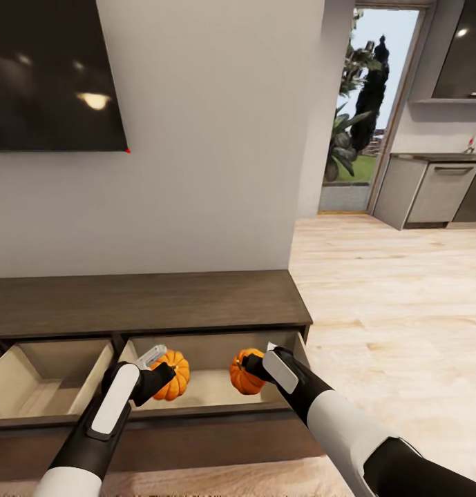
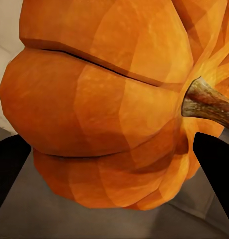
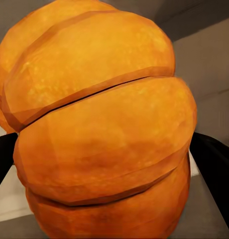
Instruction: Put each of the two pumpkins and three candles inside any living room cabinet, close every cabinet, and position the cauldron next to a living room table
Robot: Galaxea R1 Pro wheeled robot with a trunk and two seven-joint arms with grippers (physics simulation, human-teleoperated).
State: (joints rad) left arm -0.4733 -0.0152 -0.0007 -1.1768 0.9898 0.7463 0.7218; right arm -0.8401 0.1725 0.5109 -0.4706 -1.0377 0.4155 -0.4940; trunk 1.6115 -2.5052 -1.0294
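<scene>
— Over the open right-hand drawer [image 1: 217, 386] of the long dark-brown cabinet [image 1: 148, 300]: two pumpkins, one to each arm. Flat matte wood grain on top, pale smooth boards inside, handleless fronts.

— And on the left?

— Left pincer [image 1: 165, 376] clenched on the left pumpkin [image 1: 174, 375], black fingers [image 2: 214, 169] pressed to either flank in the left wrist view. Fruit tipped sideways there [image 2: 104, 114]: deep ribs, faceted orange skin with a faint mottled sheen, short rough brown stem [image 2: 209, 104] pointing off to one side.

— On the right?

— Right pincer [image 1: 255, 369] grasping the right pumpkin [image 1: 243, 373], dark fingers [image 3: 214, 169] at both edges of the close-up. Same plump, lobed shape [image 3: 99, 129], one dark crease running across; stem out of sight.

— Held above the drawer floor, or resting on it?

— Hard to tell from the head view. Both low within the drawer's opening, well apart from each other, each half covered by its own black wrist.

— Anything else?

— Second drawer [image 1: 44, 379] open beside it, cut off at the picture's left edge. Glossy black wall screen [image 1: 54, 72] above, only its lower right part showing. White plaster wall [image 1: 210, 159], pale plank floor [image 1: 389, 310], grey kitchen units [image 1: 438, 190] and a doorway onto greenery [image 1: 358, 117] beyond. Lower cabinet front only partly masked by the white-and-black arms.
</scene>
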